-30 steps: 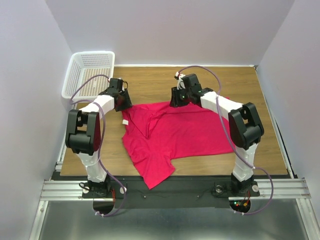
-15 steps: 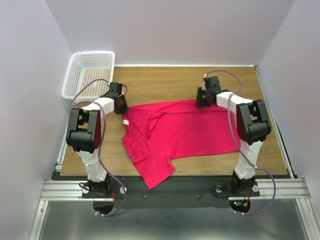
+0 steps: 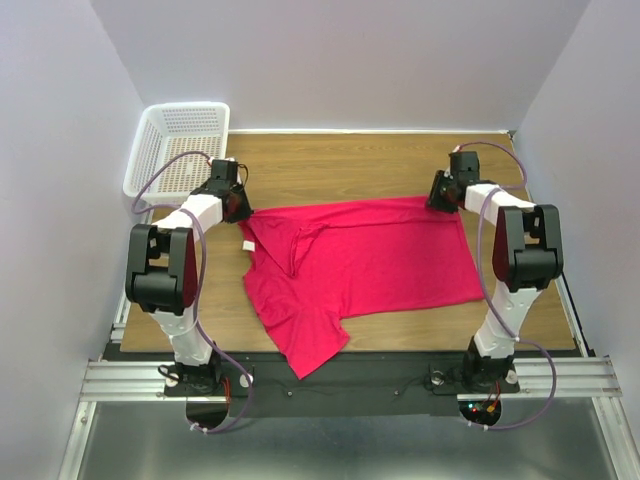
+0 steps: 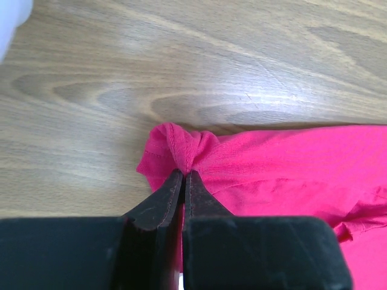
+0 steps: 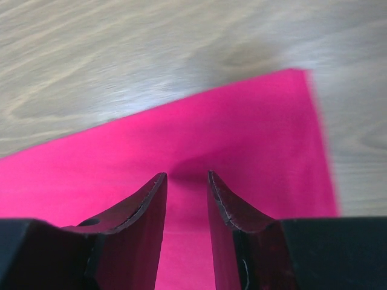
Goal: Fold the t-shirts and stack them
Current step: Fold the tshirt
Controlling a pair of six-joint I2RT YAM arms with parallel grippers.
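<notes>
You had no text, brand, number or sign to read in any of the views. The one label in sight was the small white neck label (image 3: 247, 246) on the crimson-pink t-shirt (image 3: 380, 265), seen from the top camera. It was too small for you to make out any print on it.
</notes>
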